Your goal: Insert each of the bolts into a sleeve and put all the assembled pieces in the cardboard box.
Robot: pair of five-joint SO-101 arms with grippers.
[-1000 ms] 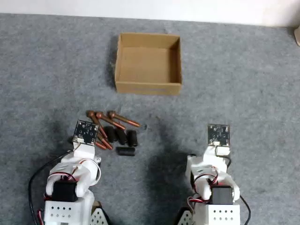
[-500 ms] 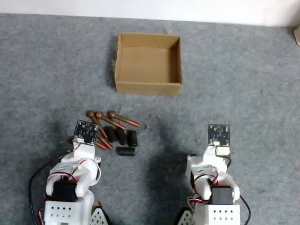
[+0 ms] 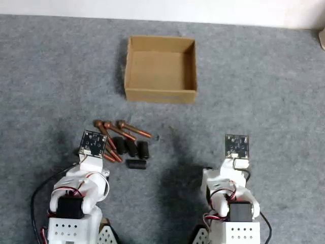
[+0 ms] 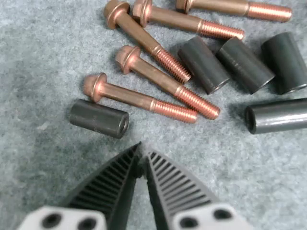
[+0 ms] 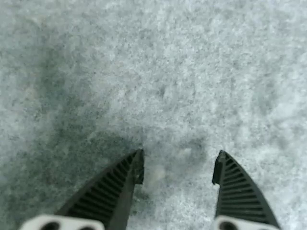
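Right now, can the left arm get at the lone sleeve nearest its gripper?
Probably yes. The sleeve lies just ahead of the left gripper with bare mat between them. The jaws are shut and must open first, and the nearest bolt lies close beside it and could get nudged.
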